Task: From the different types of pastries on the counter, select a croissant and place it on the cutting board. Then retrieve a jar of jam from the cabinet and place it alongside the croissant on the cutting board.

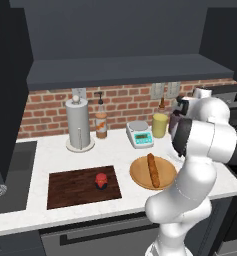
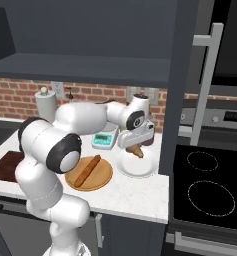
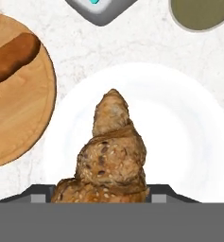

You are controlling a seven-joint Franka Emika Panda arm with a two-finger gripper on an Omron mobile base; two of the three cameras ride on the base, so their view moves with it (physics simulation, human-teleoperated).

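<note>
The two-finger gripper point(image 2: 136, 148) pinches the golden-brown ridged croissant point(image 3: 111, 156) above a round white plate point(image 2: 136, 168) — its long axis runs straight out from the jaws. The dark-brown wooden cutting board point(image 1: 70, 190) lies well off to the arm's left — past the round tan plate point(image 1: 139, 172).

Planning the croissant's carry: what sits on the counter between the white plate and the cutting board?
The round wooden plate holding the long bread stick, seen in the left base view.
</note>
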